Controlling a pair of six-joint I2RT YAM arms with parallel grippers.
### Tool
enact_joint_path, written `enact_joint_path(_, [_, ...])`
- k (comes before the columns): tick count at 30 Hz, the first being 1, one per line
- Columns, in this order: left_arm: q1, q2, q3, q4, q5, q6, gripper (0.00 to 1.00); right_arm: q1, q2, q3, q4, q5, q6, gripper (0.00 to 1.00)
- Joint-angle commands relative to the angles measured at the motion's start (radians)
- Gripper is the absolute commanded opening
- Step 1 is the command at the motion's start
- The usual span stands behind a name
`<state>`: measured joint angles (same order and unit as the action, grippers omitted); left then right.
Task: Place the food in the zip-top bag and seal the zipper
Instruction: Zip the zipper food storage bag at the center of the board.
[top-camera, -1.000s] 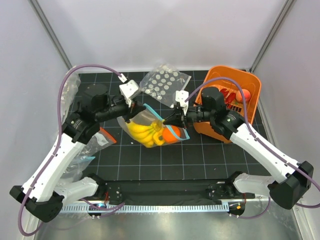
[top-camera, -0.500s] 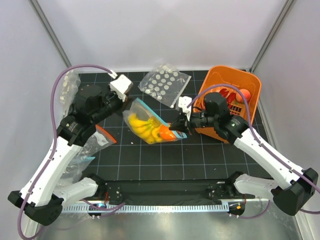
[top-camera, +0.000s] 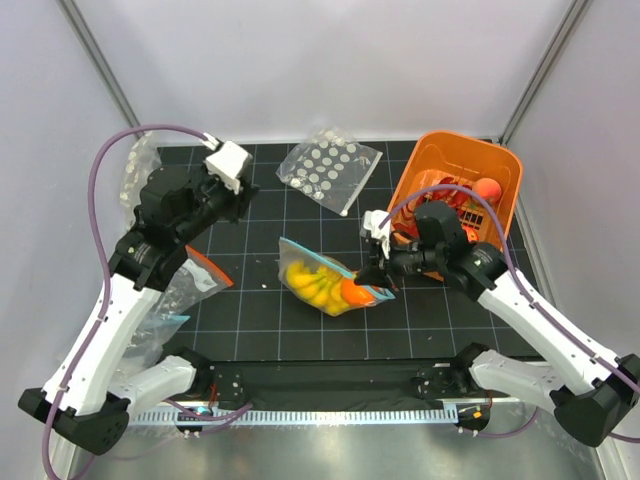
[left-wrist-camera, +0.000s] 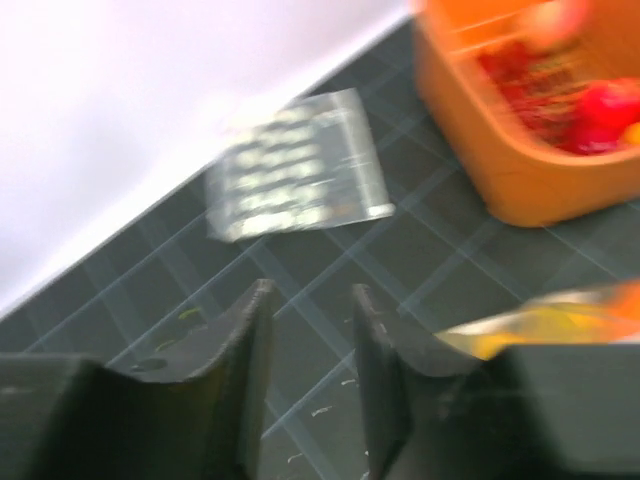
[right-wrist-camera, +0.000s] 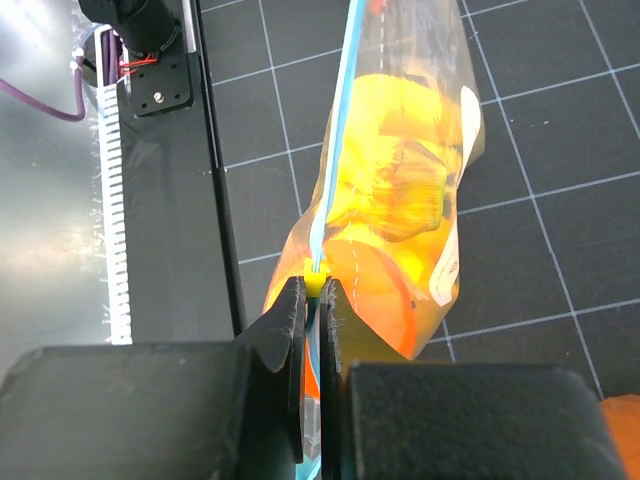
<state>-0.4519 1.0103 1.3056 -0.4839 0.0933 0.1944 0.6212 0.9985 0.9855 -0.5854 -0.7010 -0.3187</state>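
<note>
1. From above, the zip-top bag (top-camera: 300, 254) lies mid-mat with the banana bunch (top-camera: 310, 283) and orange (top-camera: 353, 291) inside. The right gripper (top-camera: 379, 275) pinches its right end. The left gripper (top-camera: 240, 203) hangs well apart from the bag. With nothing anchoring the bag, the pinch probably needs to run straight and gently along the strip, or the bag may drag.
2. The left wrist view is blurred. Its fingers (left-wrist-camera: 250, 330) stand apart with nothing between them. The dotted bag (left-wrist-camera: 295, 165) and orange basket (left-wrist-camera: 480, 170) lie beyond, and only a yellow corner of the filled bag shows.
3. At the right wrist, the jaws are closed on the light-blue zipper (right-wrist-camera: 335, 150), over the orange. Whether the strip ahead is pressed shut cannot be told, and no mango piece is distinguishable.
</note>
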Motion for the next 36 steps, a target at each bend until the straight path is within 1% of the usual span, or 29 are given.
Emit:
enact_joint_path(1, [-0.001,0.004,-0.012,0.094,0.406,-0.061,0.43,-0.003,0.046,0.093,0.013,-0.008,0.021,0.01])
enact_joint_path(2, [-0.001,0.007,-0.015,0.102,0.499,-0.073,0.50,-0.003,0.055,0.110,0.010,-0.012,0.020,0.01])
enact_joint_path(3, [-0.002,0.007,-0.020,0.123,0.528,-0.081,0.58,-0.003,0.061,0.145,0.006,-0.012,0.017,0.01])
enact_joint_path(5, [-0.002,0.007,-0.025,0.136,0.572,-0.084,0.62,-0.003,0.094,0.197,-0.031,0.001,0.020,0.01])
enact_joint_path(6, [-0.002,0.007,-0.025,0.137,0.582,-0.076,0.64,-0.003,0.107,0.262,-0.053,0.005,0.021,0.01])
enact_joint_path(8, [-0.002,0.008,-0.026,0.136,0.608,-0.066,0.64,-0.005,0.171,0.349,-0.148,0.003,0.024,0.01])
enact_joint_path(10, [-0.005,0.014,-0.037,0.139,0.641,-0.067,0.66,-0.002,0.247,0.512,-0.240,0.024,0.067,0.01])
enact_joint_path(11, [-0.008,0.014,-0.042,0.139,0.649,-0.067,0.66,-0.002,0.273,0.513,-0.275,0.024,0.067,0.01])
enact_joint_path(12, [-0.011,0.017,-0.048,0.140,0.655,-0.066,0.66,0.002,0.291,0.572,-0.342,0.028,0.066,0.01])
enact_joint_path(14, [-0.024,0.030,-0.060,0.140,0.664,-0.062,0.66,0.009,0.316,0.608,-0.382,0.041,0.037,0.01])
enact_joint_path(17, [-0.044,0.050,-0.071,0.142,0.669,-0.046,0.66,0.011,0.298,0.590,-0.376,0.058,0.027,0.01])
enact_joint_path(24, [-0.106,0.134,-0.059,0.139,0.666,0.028,0.67,0.011,0.284,0.561,-0.386,0.012,0.007,0.01])
enact_joint_path(29, [-0.162,0.192,-0.009,0.045,0.744,0.095,0.67,0.011,0.292,0.584,-0.439,0.015,-0.059,0.01])
enact_joint_path(32, [-0.197,0.229,0.009,-0.013,0.764,0.122,0.66,0.011,0.299,0.587,-0.470,-0.002,-0.094,0.01])
enact_joint_path(34, [-0.220,0.251,0.017,-0.042,0.766,0.131,0.63,0.011,0.295,0.582,-0.464,-0.008,-0.103,0.01])
enact_joint_path(36, [-0.226,0.264,0.032,-0.064,0.772,0.132,0.51,0.011,0.290,0.576,-0.453,-0.006,-0.106,0.01])
